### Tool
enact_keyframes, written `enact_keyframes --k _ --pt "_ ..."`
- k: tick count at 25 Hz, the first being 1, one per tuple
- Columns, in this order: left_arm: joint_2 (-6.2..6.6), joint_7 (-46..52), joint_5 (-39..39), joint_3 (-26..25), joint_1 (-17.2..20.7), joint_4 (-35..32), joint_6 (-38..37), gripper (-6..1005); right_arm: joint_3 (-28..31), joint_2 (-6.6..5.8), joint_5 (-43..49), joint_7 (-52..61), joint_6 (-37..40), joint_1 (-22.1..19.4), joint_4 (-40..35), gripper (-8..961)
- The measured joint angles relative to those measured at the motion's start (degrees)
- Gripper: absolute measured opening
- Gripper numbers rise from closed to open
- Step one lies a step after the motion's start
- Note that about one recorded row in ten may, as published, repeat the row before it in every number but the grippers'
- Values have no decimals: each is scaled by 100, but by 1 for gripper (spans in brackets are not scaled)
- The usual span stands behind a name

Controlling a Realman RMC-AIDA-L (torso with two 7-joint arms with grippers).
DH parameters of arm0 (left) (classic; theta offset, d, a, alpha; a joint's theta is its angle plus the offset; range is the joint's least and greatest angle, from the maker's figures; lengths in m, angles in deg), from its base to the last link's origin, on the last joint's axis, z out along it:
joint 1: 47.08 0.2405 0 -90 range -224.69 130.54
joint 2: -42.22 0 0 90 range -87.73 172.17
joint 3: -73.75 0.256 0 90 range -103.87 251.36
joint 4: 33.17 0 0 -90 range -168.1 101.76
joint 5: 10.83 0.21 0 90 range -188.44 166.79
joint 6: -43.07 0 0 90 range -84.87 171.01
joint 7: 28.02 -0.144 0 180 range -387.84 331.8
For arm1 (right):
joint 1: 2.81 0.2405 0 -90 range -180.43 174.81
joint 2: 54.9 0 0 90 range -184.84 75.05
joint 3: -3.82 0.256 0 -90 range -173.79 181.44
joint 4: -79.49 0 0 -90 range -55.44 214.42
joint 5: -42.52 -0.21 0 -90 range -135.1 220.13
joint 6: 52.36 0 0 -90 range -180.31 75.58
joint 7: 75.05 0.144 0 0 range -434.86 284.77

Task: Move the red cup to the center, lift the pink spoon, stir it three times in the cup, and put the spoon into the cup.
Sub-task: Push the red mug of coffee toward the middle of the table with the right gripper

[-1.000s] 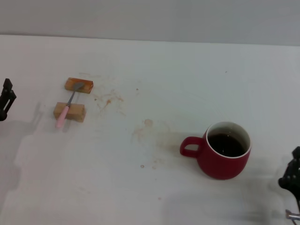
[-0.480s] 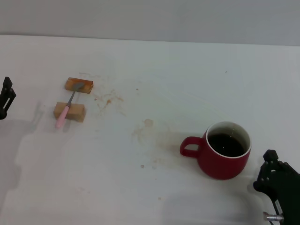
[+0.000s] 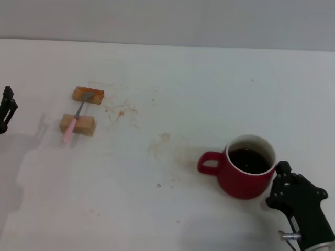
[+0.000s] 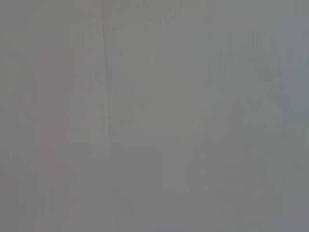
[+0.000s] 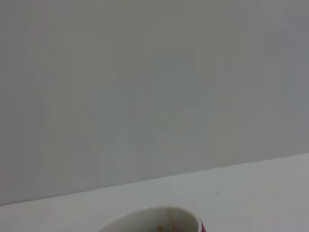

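The white table carried some faint brown stains near its middle. On its right side, toward the near edge, sat the red cup, a squat dark-red mug with a white inner wall, dark brown liquid well below the brim and its loop handle pointing toward the table's centre. The right gripper was pressed up against the cup's outer side, opposite the handle, probably placed there to push the cup toward the centre; whether its fingers were spread or closed could not be told, but they held nothing. The right wrist view showed only a sliver of the cup's rim. The left gripper sat at the table's left edge, idle. Two wooden blocks lay on the left, apparently propping the pink spoon across them so it could be pinched from above, pink handle nearest.
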Motion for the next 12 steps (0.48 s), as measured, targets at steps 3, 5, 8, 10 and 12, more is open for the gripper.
enact_keyframes --k 3,5,8,10,12 --pt "0 0 3 -12 0 -1 -2 863 16 0 3 1 -96 71 1 1" --pt "0 0 3 -39 0 0 -4 863 29 0 2 2 -132 112 1 1" --pt "0 0 3 -61 13 5 -11 864 43 0 2 54 -231 192 -8 1" --pt "0 0 3 -69 20 7 -17 864 45 0 3 158 -320 262 -35 1" --pt "0 0 3 -93 28 8 -26 864 50 0 3 269 -409 346 -67 1"
